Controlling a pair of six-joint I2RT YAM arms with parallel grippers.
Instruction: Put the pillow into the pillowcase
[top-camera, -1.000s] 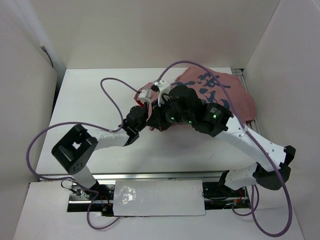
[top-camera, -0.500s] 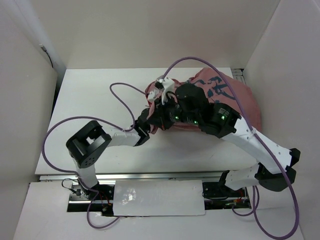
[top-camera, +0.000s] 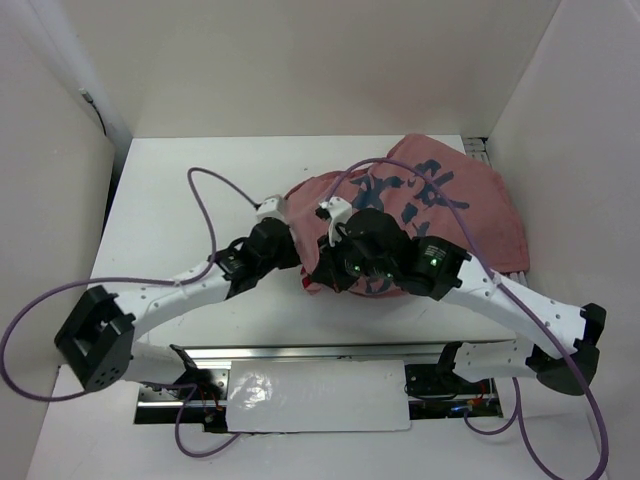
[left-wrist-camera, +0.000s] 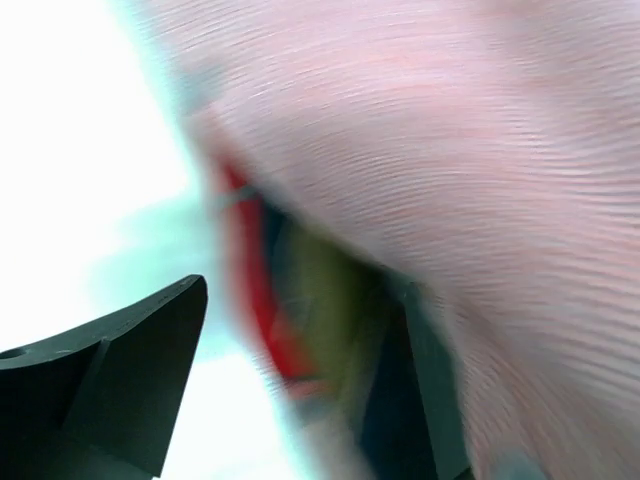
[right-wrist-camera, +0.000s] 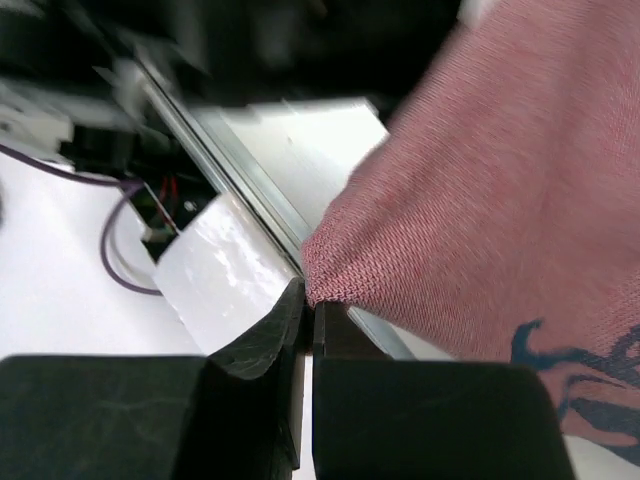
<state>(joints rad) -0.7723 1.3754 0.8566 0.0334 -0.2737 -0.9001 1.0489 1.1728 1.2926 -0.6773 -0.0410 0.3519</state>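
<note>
The pillowcase (top-camera: 440, 200), dusty pink-red with dark marks, lies bunched at the table's centre right. My right gripper (top-camera: 322, 272) is at its near-left corner. In the right wrist view the gripper (right-wrist-camera: 308, 312) is shut on a corner of the knitted pink pillowcase (right-wrist-camera: 500, 180). My left gripper (top-camera: 285, 222) sits at the case's left edge. In the blurred left wrist view that gripper (left-wrist-camera: 300, 390) is open wide, with pink pillowcase cloth (left-wrist-camera: 480, 160) above it. A red inner edge and a yellowish patch (left-wrist-camera: 335, 300) show at the mouth. I cannot tell if that is the pillow, which is hidden from above.
White walls close in the table on three sides. A metal rail (top-camera: 320, 352) and a white plate (top-camera: 320, 395) run along the near edge, also seen as rail (right-wrist-camera: 240, 180) and plate (right-wrist-camera: 225, 275). Purple cables (top-camera: 200, 190) loop over the table's left half.
My left gripper has opened and drawn back to the left of the case, its arm stretching out low. The right gripper has pulled the held corner nearer, and the case has spread out.
</note>
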